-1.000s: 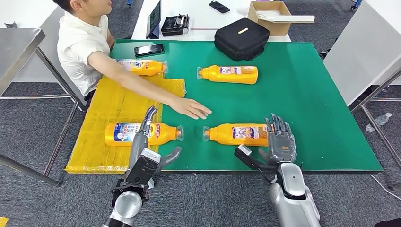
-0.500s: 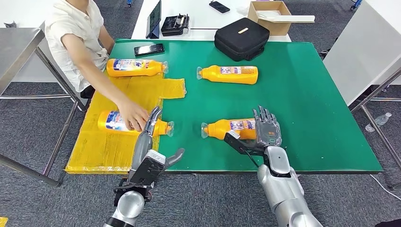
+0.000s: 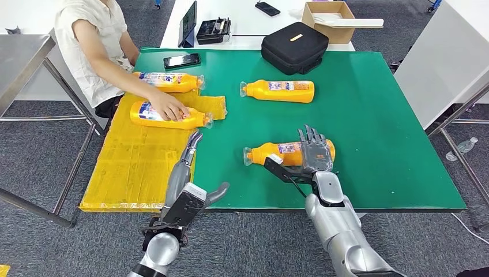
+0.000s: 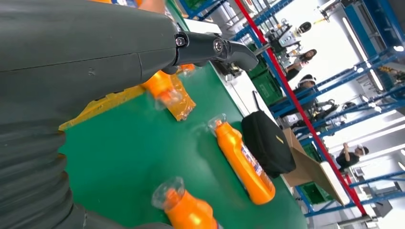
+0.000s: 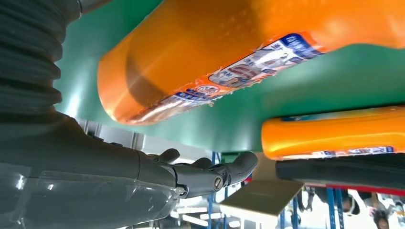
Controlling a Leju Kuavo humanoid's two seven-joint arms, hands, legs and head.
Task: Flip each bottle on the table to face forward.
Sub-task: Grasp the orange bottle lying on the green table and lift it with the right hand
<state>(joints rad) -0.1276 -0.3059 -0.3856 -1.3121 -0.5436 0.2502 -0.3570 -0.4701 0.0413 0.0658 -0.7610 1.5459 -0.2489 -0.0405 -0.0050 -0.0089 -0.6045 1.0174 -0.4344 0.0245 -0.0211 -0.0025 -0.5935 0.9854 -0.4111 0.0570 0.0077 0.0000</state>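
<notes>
The near bottle (image 3: 288,152) is cupped, unclamped, by the right robot hand (image 3: 314,154); the left robot hand (image 3: 187,158) is spread empty.

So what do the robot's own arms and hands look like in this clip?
Both arms are smooth silver metal, rounded in section. The left hand has a boxy grey wrist block with a pale label patch, slim dark grey fingers, and black cabling with a hint of red below the wrist. The right hand has a dark grey back and grey fingers. The wrist views show grey ribbed covers behind each hand.
</notes>
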